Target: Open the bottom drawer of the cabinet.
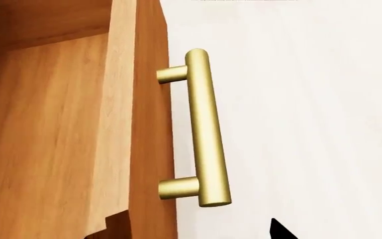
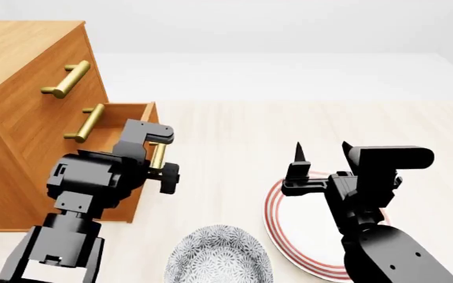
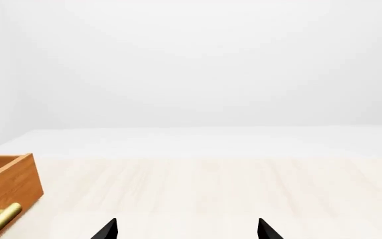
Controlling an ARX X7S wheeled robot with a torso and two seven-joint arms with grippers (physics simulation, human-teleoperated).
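Drawer status: bottom drawer (image 2: pixel 120 127) of cabinet (image 2: pixel 22 65), left of frame, sits pulled out. Left claw (image 2: pixel 163 171) right by its brass bar handle (image 1: pixel 208 127), bar axis along drawer front; grip state can't tell. Right claw (image 2: pixel 321 154) wide, empty, mid-right over red-rimmed plate (image 2: pixel 278 230). Orange-brown wood grain, smooth metal cyl.

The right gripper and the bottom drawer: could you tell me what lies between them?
Only bare table separates the right gripper from the bottom drawer, shown in the head view.
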